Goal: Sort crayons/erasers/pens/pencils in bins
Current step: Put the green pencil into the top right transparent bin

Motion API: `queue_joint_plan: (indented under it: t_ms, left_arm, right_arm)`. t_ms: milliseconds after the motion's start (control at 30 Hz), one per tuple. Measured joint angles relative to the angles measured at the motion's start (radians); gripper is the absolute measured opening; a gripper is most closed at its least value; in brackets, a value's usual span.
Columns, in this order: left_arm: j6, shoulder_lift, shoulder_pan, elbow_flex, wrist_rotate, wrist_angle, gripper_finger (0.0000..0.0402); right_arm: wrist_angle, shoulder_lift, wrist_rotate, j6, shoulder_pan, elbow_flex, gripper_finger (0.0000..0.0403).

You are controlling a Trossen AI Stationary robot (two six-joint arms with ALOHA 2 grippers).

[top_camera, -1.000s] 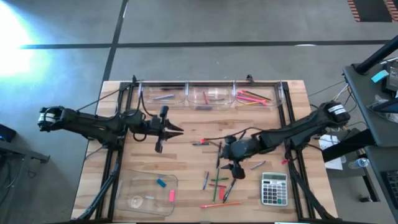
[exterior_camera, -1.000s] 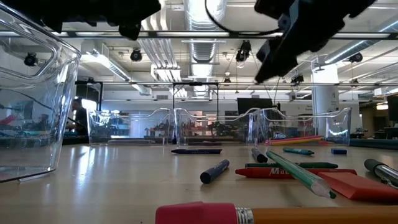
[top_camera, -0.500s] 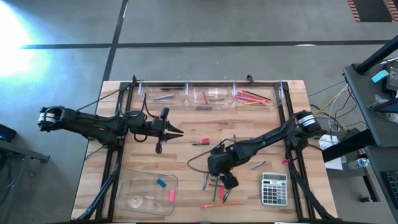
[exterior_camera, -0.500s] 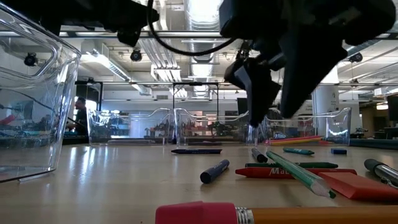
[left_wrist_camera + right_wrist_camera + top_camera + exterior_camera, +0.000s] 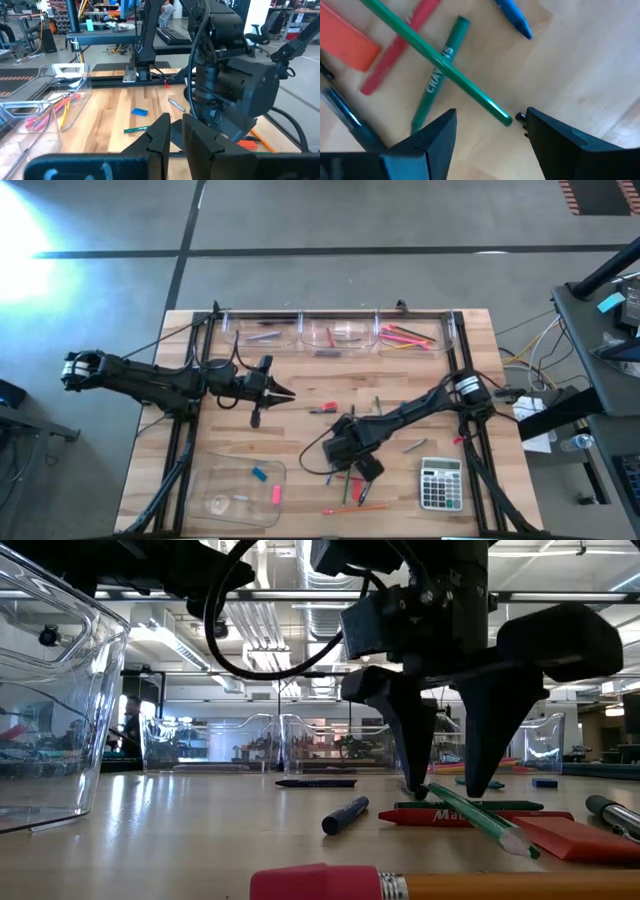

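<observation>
While its two dark fingers stand spread wide and empty, the right pincer (image 5: pixel 490 122) hangs low over a long thin green pencil (image 5: pixel 432 62). This crosses a stubby green paper-wrapped crayon (image 5: pixel 437 77) near the wooden desk's (image 5: pixel 300 395) front edge. The left pincer (image 5: pixel 285 391), clenched empty, waits mid-desk.
</observation>
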Motion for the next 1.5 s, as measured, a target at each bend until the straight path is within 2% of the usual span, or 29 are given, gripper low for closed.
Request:
queue_joint_plan:
  t_ms: [233,400,700,1133,1500]
  left_arm:
    - [-0.001,0.000,0.000,-0.003,0.000,-0.001,0.0034]
    - [-0.002,0.000,0.000,-0.003,0.000,-0.008,0.0034]
    - [-0.002,0.000,-0.001,-0.003,0.000,-0.009,0.0034]
    - [-0.002,0.000,0.000,-0.003,0.000,-0.009,0.0034]
    - [-0.002,0.000,0.000,-0.004,0.000,-0.009,0.0034]
  right_arm:
    - [-0.022,0.019,0.013,-0.141,0.004,0.014,0.0226]
    - [-0.020,0.016,0.051,-0.190,0.006,0.014,0.0226]
    - [0.004,0.022,0.053,-0.290,0.006,0.006,0.0219]
    - [0.012,0.022,0.045,-0.302,0.007,0.003,0.0123]
    - [0.014,0.022,0.050,-0.326,0.006,0.003,0.0062]
